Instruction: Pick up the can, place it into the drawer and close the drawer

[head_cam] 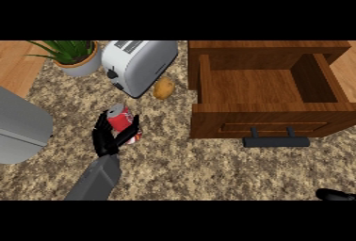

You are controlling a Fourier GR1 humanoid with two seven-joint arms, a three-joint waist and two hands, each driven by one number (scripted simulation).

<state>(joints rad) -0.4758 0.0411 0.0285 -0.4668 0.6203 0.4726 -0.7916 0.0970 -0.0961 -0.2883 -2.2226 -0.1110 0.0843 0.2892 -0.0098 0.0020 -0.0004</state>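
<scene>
Nearest the camera, at 7 o'clock, the left hand (108, 137) is curling its black fingers round the red cylindrical soda can (122, 120) on the speckled stone counter (173, 160). Grasping appears to be the step in hand. Next, lifting and carrying toward 2 o'clock, into the open brown wooden drawer (264, 87). At 5 o'clock, the right hand (335, 194) is barely showing; its fingers I cannot tell.

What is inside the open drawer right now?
Nothing visible: the drawer shows bare wooden floor. Its front wall hides the nearest strip. The can is outside, in the left hand.
</scene>
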